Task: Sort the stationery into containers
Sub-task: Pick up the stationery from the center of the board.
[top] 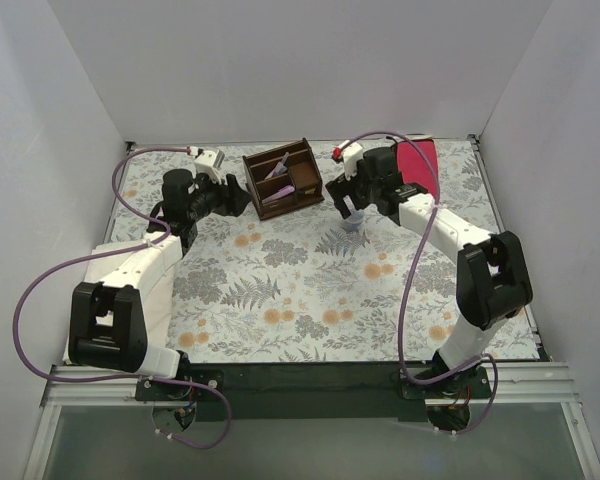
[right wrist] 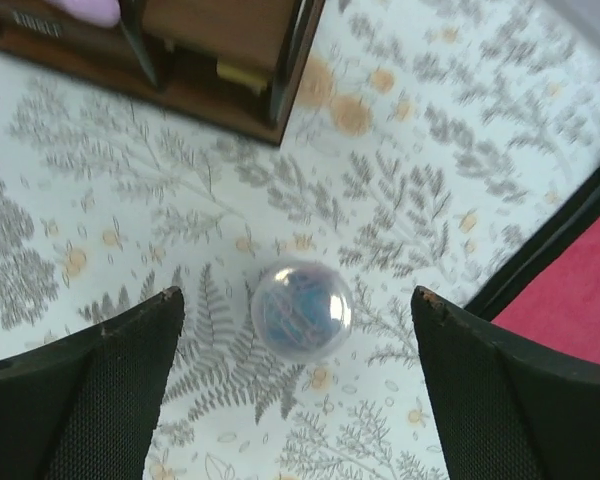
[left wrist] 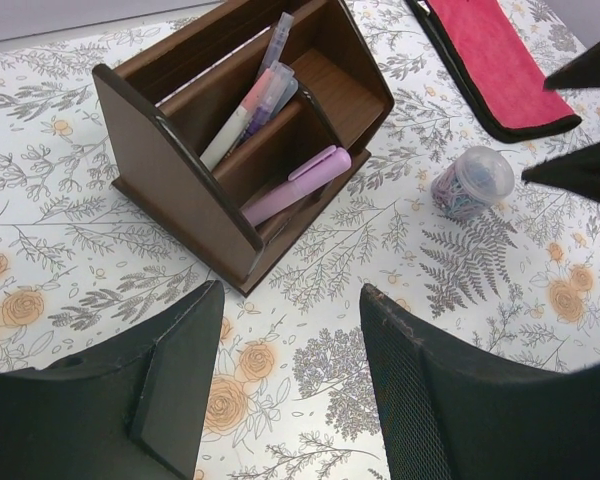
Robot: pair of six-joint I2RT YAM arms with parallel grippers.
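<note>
The dark brown wooden organiser (top: pixel 280 175) stands at the back middle of the table; it also shows in the left wrist view (left wrist: pixel 230 130) and the right wrist view (right wrist: pixel 180 60). It holds pens (left wrist: pixel 250 95) and a fat pink marker (left wrist: pixel 300 183). A small bluish round cup (right wrist: pixel 301 309) stands on the cloth, also seen in the top view (top: pixel 352 222) and the left wrist view (left wrist: pixel 472 182). My right gripper (right wrist: pixel 298 300) is open, above the cup, with a finger on each side. My left gripper (left wrist: pixel 290 300) is open and empty, just left of the organiser.
A flat red cloth case (top: pixel 417 162) with a black edge lies at the back right, beside the right arm; it shows in the left wrist view (left wrist: pixel 495 60) and the right wrist view (right wrist: pixel 580 290). White walls enclose the floral table cover (top: pixel 300 290).
</note>
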